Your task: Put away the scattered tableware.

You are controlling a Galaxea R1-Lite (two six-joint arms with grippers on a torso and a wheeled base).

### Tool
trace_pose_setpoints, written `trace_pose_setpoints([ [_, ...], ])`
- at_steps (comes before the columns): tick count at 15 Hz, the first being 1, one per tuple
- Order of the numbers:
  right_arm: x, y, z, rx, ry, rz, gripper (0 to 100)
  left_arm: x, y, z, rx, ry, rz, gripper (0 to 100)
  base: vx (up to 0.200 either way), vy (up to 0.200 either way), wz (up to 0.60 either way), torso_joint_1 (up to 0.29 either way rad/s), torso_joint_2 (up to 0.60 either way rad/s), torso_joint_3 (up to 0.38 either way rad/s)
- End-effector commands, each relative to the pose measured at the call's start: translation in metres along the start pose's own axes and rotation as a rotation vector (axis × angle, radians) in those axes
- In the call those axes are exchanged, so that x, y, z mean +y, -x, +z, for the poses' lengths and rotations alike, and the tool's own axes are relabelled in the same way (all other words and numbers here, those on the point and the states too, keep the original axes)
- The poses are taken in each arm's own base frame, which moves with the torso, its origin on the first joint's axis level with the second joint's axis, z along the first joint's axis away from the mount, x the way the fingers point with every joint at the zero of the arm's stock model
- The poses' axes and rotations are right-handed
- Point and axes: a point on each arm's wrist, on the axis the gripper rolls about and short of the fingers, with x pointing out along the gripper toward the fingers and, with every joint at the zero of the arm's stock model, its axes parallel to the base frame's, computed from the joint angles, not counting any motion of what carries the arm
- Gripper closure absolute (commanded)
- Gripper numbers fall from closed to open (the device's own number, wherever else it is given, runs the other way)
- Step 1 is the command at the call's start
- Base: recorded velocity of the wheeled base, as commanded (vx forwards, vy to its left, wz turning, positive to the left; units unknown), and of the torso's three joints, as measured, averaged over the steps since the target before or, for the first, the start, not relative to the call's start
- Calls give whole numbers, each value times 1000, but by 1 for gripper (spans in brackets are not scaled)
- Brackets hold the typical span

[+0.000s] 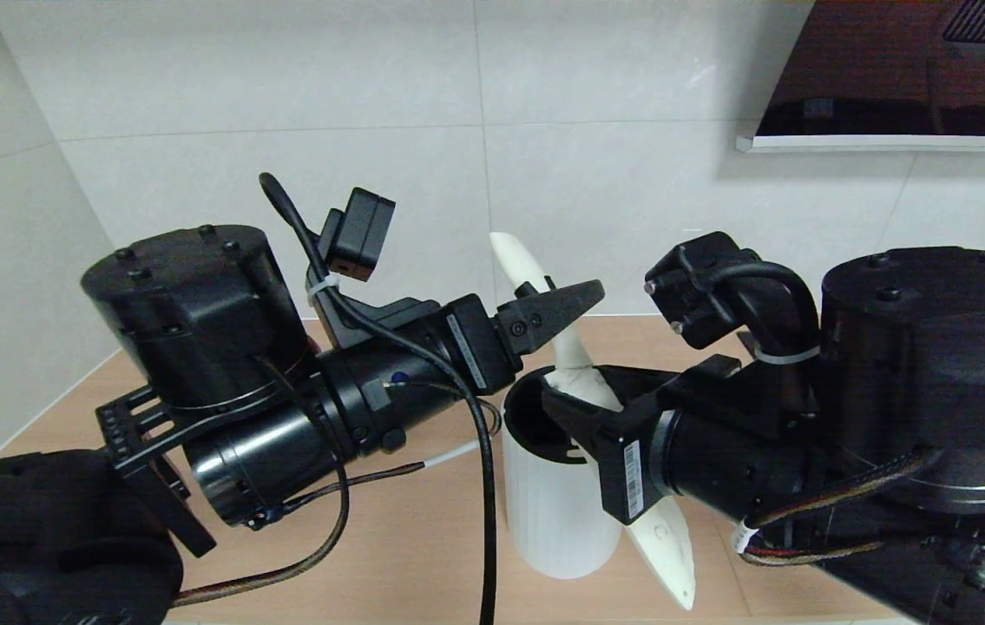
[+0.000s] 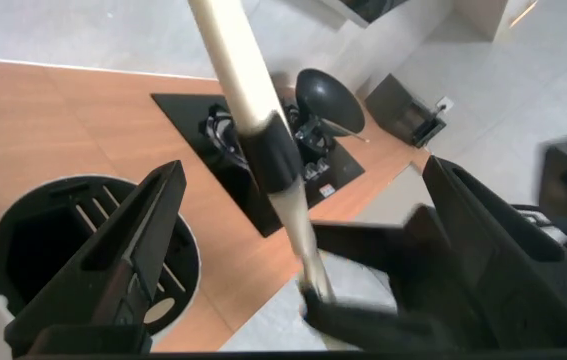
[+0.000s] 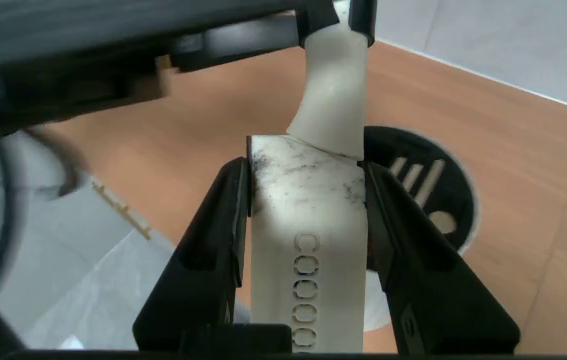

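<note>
A white knife (image 1: 574,351) hangs tilted above a white utensil holder (image 1: 554,512) with a black insert, standing on the wooden counter. My right gripper (image 1: 589,408) is shut on the knife's scuffed, slotted blade (image 3: 308,225), just over the holder's mouth (image 3: 433,195). My left gripper (image 2: 303,250) is open. Its fingers (image 2: 113,260) stand wide apart on either side of the knife's handle (image 2: 243,80) without touching it. The holder (image 2: 93,265) sits below that gripper. In the head view the left gripper (image 1: 563,314) is at the handle, higher than the right one.
A black cooktop (image 2: 253,190) with a dark pan (image 2: 328,100) on it lies farther along the wooden counter (image 1: 423,529). A dark range hood (image 1: 891,78) hangs at the upper right. A tiled wall stands close behind the holder.
</note>
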Motion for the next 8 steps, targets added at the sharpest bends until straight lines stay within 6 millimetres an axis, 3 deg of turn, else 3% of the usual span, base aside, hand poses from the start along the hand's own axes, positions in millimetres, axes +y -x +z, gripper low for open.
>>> trace_pose_setpoints([
  [1, 2, -3, -4, 12, 7, 4, 100, 2, -2, -2, 6, 2, 5, 0, 0, 0, 0, 0, 0, 0],
  [8, 7, 2, -5, 13, 13, 23, 100, 3, -2, -2, 7, 1, 9, 0, 0, 0, 0, 0, 0, 0],
])
